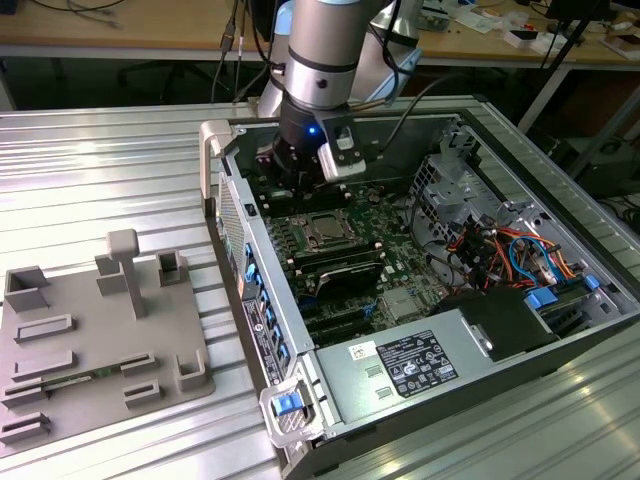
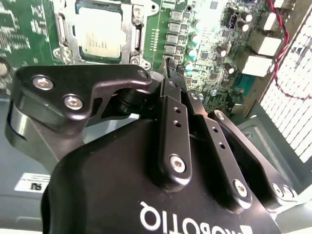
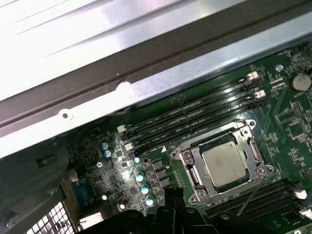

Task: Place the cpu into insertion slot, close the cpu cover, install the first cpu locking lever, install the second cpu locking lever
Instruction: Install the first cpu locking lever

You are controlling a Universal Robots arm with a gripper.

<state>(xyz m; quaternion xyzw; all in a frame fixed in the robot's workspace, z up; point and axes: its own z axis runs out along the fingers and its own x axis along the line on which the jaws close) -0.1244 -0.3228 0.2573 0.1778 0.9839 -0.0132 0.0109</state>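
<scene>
cpu [image 3: 223,163] sits in the insertion slot [image 3: 202,194] and the cpu cover [image 3: 191,168] looks down, so those two seem done. can't tell on the levers. gripper [image 2: 168,68] hovers nearby, fingers pressed together, empty.

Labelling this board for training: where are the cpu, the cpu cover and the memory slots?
the cpu [image 3: 224,165]: first wrist view, centre of its silver top.
the cpu cover [image 3: 194,170]: first wrist view, a side rail.
the memory slots [image 3: 195,114]: first wrist view, mid-bank.
</scene>
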